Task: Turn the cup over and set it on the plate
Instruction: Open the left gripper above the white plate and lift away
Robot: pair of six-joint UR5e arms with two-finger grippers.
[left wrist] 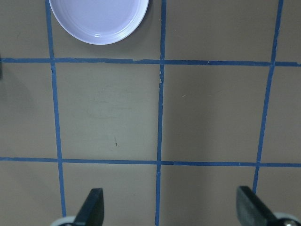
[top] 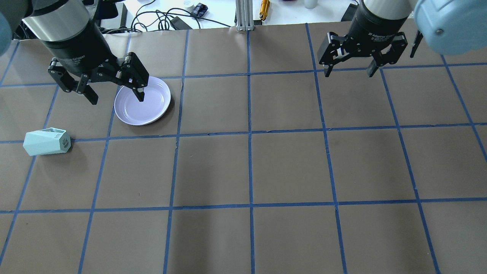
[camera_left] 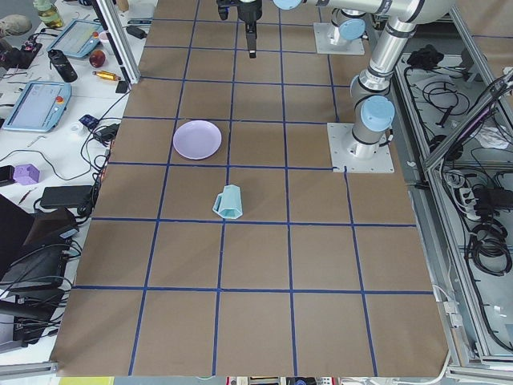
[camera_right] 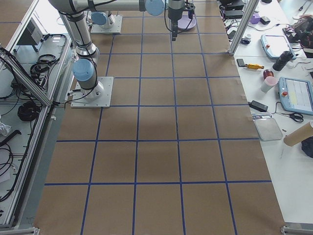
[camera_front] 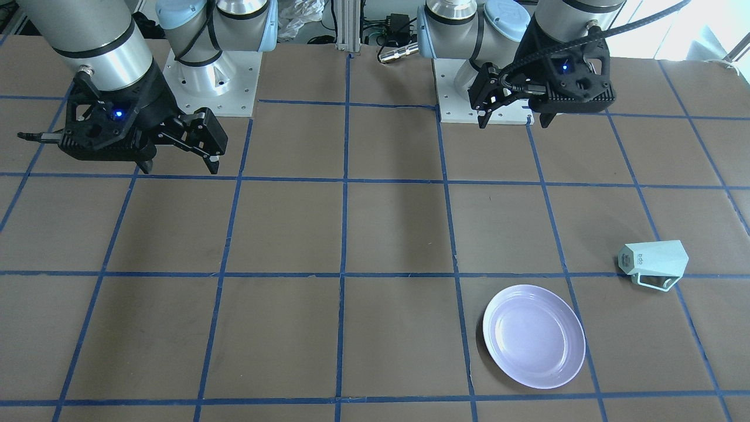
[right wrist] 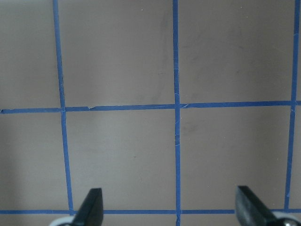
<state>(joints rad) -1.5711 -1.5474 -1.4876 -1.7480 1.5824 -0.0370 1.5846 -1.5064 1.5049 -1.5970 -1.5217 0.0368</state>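
Observation:
The mint-green cup [camera_front: 653,264] lies on its side on the brown table, its handle along the table; it also shows in the overhead view [top: 45,141] and the left side view [camera_left: 230,200]. The lavender plate [camera_front: 533,337] sits upright and empty one grid square away, and shows in the overhead view [top: 152,104] and the left wrist view [left wrist: 99,19]. My left gripper [top: 117,98] is open and empty, held high near its base [camera_front: 514,120]. My right gripper [top: 350,72] is open and empty, high over the other side [camera_front: 180,169]. The cup is outside both wrist views.
The two arm bases [camera_front: 214,76] [camera_front: 469,88] are bolted on the robot's side of the table. Blue tape lines [top: 249,133] grid the brown surface. Cables, tablets and small tools [camera_left: 48,104] lie on a side bench beyond the table's edge.

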